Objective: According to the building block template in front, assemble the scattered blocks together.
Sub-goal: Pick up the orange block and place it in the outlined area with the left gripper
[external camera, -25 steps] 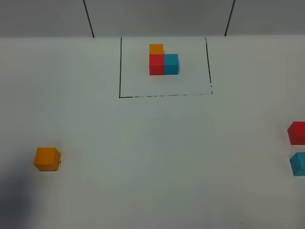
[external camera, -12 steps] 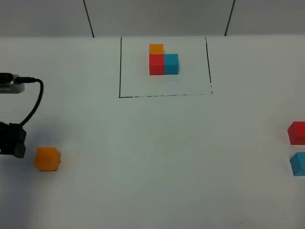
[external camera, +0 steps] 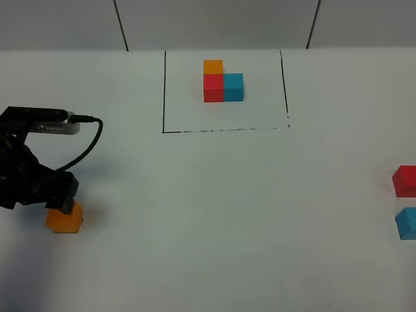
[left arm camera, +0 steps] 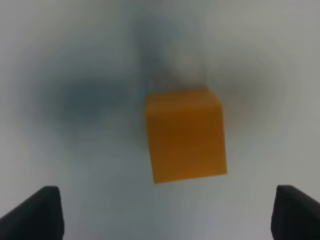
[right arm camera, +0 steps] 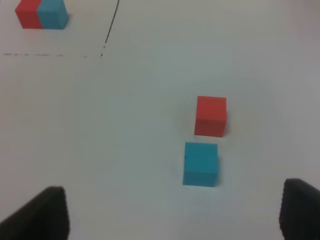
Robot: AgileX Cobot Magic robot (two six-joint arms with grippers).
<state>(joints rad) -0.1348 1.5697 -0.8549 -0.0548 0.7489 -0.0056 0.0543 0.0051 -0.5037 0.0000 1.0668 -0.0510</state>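
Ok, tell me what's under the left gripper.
The loose orange block lies on the table below the left gripper, between its open fingers, not gripped. From the high camera the gripper covers the block's rear edge. Nothing else shows there.

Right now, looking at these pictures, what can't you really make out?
Exterior high view: the left arm covers the top of the orange block; the right edge cuts off the red block and the blue block.
Left wrist view: all blurred, so how high the left gripper is over the orange block is unclear.
Right wrist view: the edge cuts the template; its orange cube is out of frame.
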